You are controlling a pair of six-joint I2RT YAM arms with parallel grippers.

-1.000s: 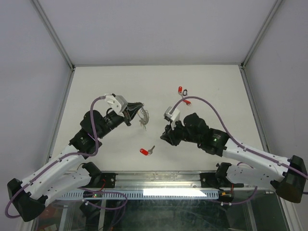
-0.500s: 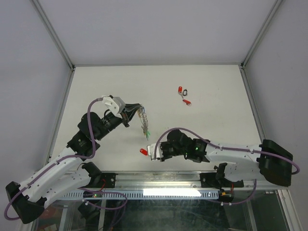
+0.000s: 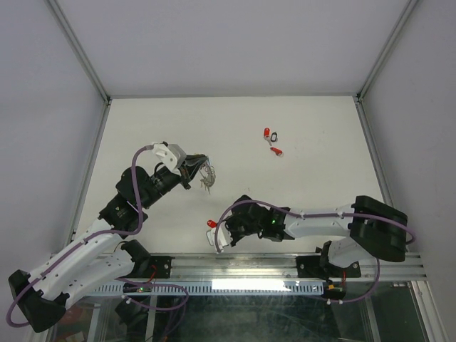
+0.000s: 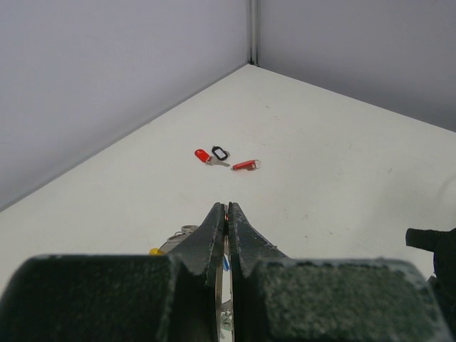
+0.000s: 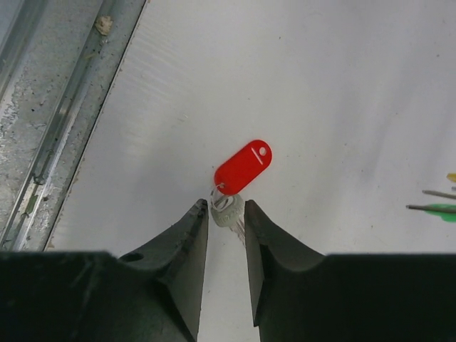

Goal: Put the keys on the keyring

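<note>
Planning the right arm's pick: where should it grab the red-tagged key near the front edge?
The metal head, not the red tag. It lies flat, and the right gripper straddles it, jaws open. Probably best to come straight down from above, with the tag pointing away.

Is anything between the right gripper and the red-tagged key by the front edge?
Nothing visible. The right gripper's open jaws straddle the metal end of the red-tagged key, which lies alone on the table; the keyring hangs in the shut left gripper, well apart.
</note>
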